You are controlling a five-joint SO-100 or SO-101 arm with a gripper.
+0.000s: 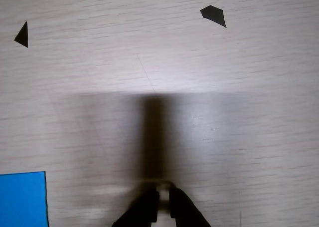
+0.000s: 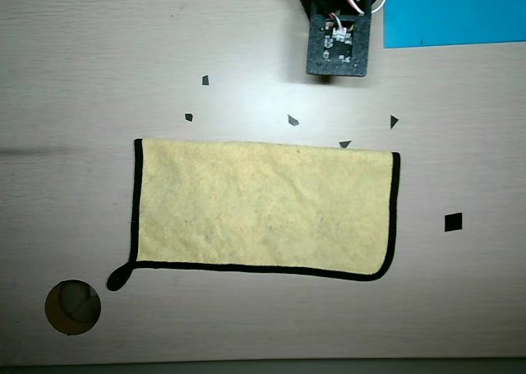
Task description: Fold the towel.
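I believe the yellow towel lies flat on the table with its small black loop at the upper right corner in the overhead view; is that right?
Not quite: the overhead view shows the loop at the lower left corner. The rest holds: the yellow towel lies flat on the table.

My wrist camera rides just behind my gripper (image 1: 159, 199) and looks down, close to the table (image 1: 239, 137). The overhead camera looks straight down from high up, taking in the towel (image 2: 263, 210) and my arm (image 2: 339, 41) at its top edge. Both views share the blue sheet (image 1: 22, 199) (image 2: 452, 12).
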